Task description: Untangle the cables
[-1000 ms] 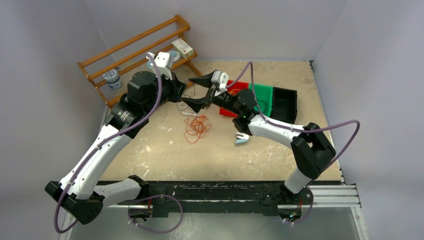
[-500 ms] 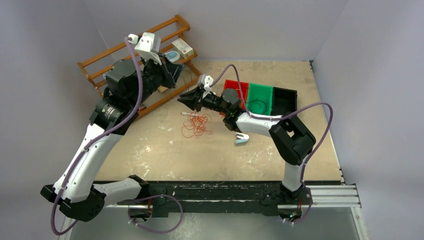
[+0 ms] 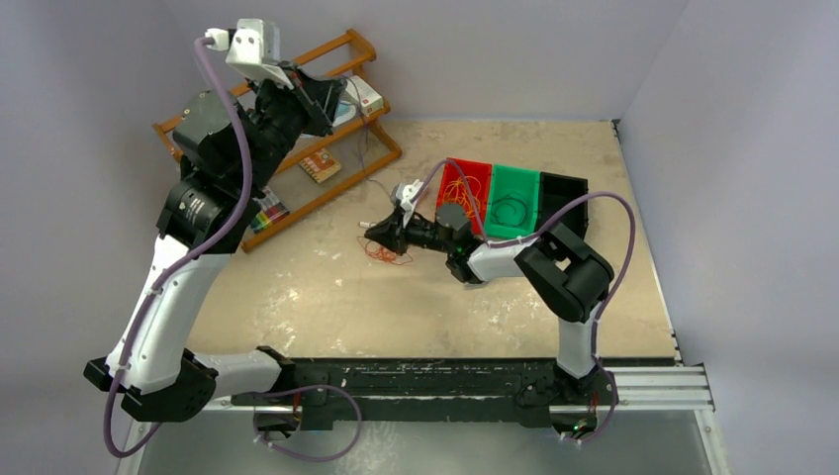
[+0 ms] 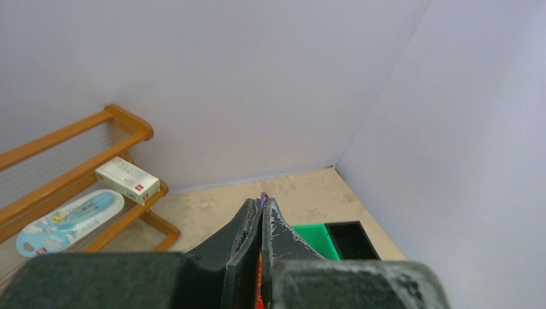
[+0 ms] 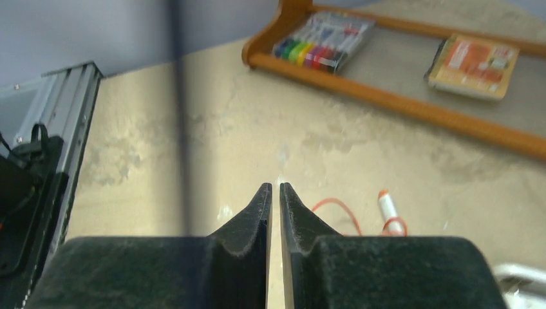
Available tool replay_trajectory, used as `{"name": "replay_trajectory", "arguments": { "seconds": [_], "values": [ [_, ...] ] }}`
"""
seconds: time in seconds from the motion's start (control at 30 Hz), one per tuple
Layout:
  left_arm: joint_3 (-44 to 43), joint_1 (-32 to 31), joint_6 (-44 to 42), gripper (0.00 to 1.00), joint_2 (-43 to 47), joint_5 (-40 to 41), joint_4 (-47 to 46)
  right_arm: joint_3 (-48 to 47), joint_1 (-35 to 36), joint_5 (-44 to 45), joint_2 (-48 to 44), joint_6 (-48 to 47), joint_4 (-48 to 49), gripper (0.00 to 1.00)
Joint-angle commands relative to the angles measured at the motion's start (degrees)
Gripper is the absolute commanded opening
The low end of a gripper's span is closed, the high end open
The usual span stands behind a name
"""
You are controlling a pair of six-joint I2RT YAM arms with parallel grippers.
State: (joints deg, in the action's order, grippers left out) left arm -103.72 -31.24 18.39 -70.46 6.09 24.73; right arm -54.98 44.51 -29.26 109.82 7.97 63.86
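Partly done: coils [image 3: 510, 210] in red bin [image 3: 457, 168], green bin [image 3: 518, 177]. Left hand [image 4: 263, 205] closed, raised, dark cable [image 3: 367, 158] seemingly pinched. Right hand [image 5: 275, 188] nearly closed over orange bunch [image 3: 388, 253], table centre; grip unclear. Your remaining job: part these.

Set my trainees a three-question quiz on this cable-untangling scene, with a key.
1. True or false: the orange cable bunch lies inside the black bin.
2. Which bin holds the dark cable loop? A red, B green, C black.
3. Short answer: which gripper sits low beside the orange cable bunch?
Key: 1 false, it lies on the table. 2 B, the green bin. 3 the right gripper, its jaws almost together.
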Motion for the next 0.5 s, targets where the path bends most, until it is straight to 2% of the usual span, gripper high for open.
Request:
{"name": "replay_trajectory", "arguments": {
  "seconds": [0.0,0.1,0.23,0.37,0.47],
  "values": [
    [-4.67,0.13,-0.57,0.0,-0.71,3.38,-3.95,3.49,0.71,1.88,0.31,0.57,5.05,0.12],
    [-5.81,0.13,-0.55,0.0,-1.23,2.89,-4.77,6.07,0.75,2.61,0.7,1.34,6.61,0.18],
    [-5.99,0.13,-0.38,0.0,-1.79,2.19,-4.77,10.49,0.75,4.76,-2.56,1.99,8.12,0.36],
    [-3.1,0.13,-0.29,0.0,-0.69,2.06,-5.55,16.16,0.71,7.33,-12.48,2.04,7.19,0.56],
    [0.4,0.13,-0.03,0.0,0.78,2.02,-6.85,19.27,0.75,9.96,-21.64,1.18,4.71,0.62]
  ]
}}
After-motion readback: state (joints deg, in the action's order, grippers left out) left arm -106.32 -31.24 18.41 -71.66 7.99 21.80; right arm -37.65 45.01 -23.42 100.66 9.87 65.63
